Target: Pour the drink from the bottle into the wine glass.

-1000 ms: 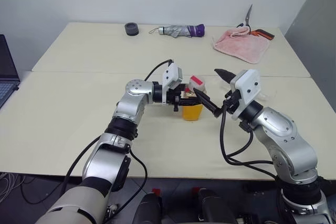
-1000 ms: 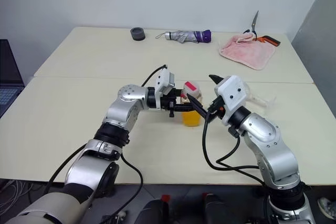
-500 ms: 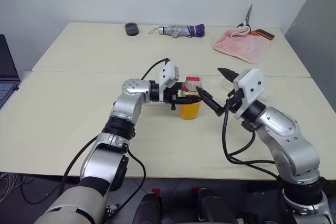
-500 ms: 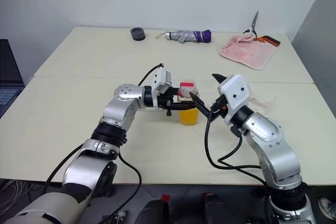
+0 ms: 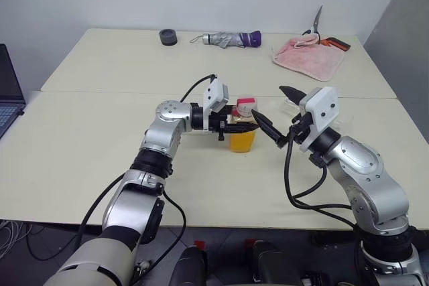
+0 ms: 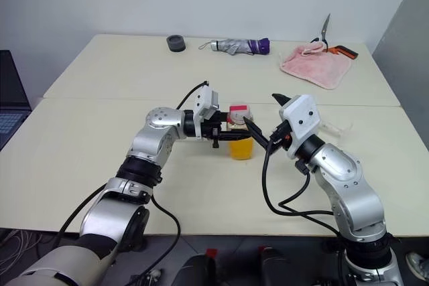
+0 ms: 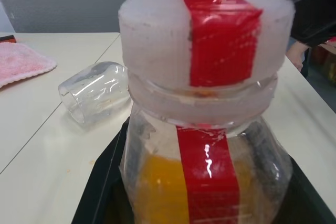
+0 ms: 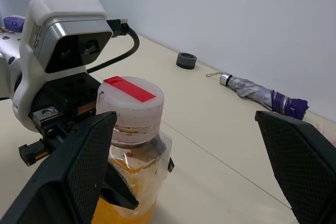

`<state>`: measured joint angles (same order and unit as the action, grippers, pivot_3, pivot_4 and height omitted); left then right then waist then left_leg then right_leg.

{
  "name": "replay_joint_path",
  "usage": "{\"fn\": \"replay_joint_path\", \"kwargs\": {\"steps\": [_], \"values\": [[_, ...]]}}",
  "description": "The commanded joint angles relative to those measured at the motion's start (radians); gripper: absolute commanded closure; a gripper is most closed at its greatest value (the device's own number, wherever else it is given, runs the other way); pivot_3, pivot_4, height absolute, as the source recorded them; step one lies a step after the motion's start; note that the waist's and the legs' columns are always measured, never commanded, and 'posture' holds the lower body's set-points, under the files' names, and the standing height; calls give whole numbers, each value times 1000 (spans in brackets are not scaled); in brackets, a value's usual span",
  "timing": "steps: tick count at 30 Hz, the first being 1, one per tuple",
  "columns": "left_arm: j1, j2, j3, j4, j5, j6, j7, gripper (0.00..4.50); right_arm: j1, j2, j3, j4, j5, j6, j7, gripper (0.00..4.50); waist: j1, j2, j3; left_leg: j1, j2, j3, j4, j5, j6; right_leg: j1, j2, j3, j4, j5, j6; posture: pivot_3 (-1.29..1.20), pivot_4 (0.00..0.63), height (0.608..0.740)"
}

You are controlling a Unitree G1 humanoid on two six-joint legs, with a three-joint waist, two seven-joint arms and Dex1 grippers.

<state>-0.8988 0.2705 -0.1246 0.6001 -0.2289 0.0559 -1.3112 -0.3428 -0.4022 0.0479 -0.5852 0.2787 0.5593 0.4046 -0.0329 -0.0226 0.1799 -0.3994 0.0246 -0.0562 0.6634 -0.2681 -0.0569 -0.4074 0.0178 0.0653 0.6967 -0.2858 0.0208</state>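
Your left gripper (image 5: 236,125) is clamped around the bottle (image 5: 242,132), holding it upright near the middle of the table (image 5: 87,159), cap (image 8: 130,103) on and the drink (image 7: 157,187) filling its lower half. Your right gripper (image 5: 276,113) stands wide open beside the cap, holding nothing. The wine glass (image 7: 94,92) lies on its side farther right.

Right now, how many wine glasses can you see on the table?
1. The wine glass lies on its side on the table, on the robot's right, past the right gripper. None other shows.
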Motion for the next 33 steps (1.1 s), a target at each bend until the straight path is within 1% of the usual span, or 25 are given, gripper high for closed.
{"fn": "replay_joint_path", "kwargs": {"steps": [1,8,18,25,33], "values": [[-11,-7,8,-25,-17,-19,-7,2703,-1,-5,-21,-31,14,-1,3,0,0,0,0,0,0,0,0,0,0,0,0,0,0,0,0,0,150,740],[-11,-8,10,-25,-16,-21,-6,2703,16,-31,-56,-74,100,43,48,0,0,0,0,0,0,0,0,0,0,0,0,0,0,0,0,0,150,740],[-12,-8,11,-23,-12,-25,-2,2703,43,-130,-105,-95,187,94,115,0,0,0,0,0,0,0,0,0,0,0,0,0,0,0,0,0,150,740],[-4,-2,13,-39,-14,-21,2,2703,36,-133,-94,-108,249,121,121,0,0,0,0,0,0,0,0,0,0,0,0,0,0,0,0,0,150,740],[1,-1,11,-47,-16,-16,8,2703,-8,-112,-40,-107,216,103,91,0,0,0,0,0,0,0,0,0,0,0,0,0,0,0,0,0,150,740]]}}
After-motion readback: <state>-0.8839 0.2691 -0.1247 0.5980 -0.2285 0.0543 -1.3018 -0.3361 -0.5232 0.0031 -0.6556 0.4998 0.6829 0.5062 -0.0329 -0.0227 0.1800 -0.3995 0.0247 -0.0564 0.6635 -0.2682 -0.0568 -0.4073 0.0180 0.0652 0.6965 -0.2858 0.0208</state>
